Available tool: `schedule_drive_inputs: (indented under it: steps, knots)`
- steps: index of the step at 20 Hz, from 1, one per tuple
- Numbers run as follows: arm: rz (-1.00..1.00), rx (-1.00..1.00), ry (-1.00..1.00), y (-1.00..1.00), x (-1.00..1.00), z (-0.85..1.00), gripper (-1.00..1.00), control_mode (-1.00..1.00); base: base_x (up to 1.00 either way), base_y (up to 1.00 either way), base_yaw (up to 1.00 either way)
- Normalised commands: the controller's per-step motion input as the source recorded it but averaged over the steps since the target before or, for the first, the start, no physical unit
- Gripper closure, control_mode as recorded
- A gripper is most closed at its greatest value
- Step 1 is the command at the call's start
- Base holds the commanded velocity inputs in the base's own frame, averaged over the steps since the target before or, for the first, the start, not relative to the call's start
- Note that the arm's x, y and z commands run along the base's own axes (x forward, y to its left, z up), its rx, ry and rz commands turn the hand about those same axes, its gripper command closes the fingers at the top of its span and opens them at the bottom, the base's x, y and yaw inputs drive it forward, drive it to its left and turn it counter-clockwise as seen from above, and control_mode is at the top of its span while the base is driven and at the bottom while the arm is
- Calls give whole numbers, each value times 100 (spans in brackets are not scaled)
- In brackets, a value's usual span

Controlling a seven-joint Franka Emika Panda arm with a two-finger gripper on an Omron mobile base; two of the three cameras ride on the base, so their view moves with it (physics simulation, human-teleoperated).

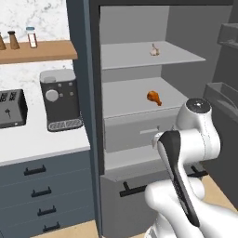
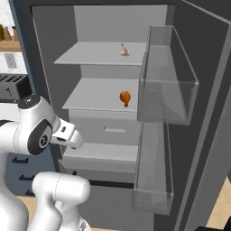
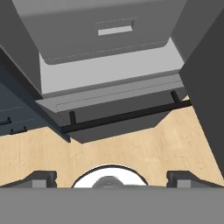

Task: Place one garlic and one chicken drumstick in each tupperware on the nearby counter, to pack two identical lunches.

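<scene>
A pale garlic [image 1: 154, 49] [image 2: 124, 51] rests on the open fridge's upper shelf. One shelf lower lies an orange chicken drumstick [image 1: 155, 97] [image 2: 125, 98]. The white counter [image 1: 32, 139] runs to the left of the fridge. The tupperware is out of view. My gripper [image 3: 112, 177] is open, its fingertips [image 3: 41, 177] spread wide with nothing between them. It hangs low in front of the fridge, facing the bottom freezer drawer's black handle [image 3: 127, 114] and the wooden floor. My hand [image 2: 67, 134] sits well below both foods.
A toaster [image 1: 11, 109] and a coffee machine [image 1: 60, 100] stand on the counter, under a wooden shelf [image 1: 42, 50] with bottles. The fridge door [image 2: 207, 113] stands open at the right with clear bins [image 2: 167, 76]. Dark cabinet drawers [image 1: 42, 190] lie below the counter.
</scene>
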Motion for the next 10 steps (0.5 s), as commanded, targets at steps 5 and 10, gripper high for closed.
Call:
schedule_drive_inputs:
  steps: [5,10]
  knots:
    - [0,0,0,0,0,0,-100,100,17,-32,-5]
    - [0,0,0,0,0,0,-100,100,33,-25,-10]
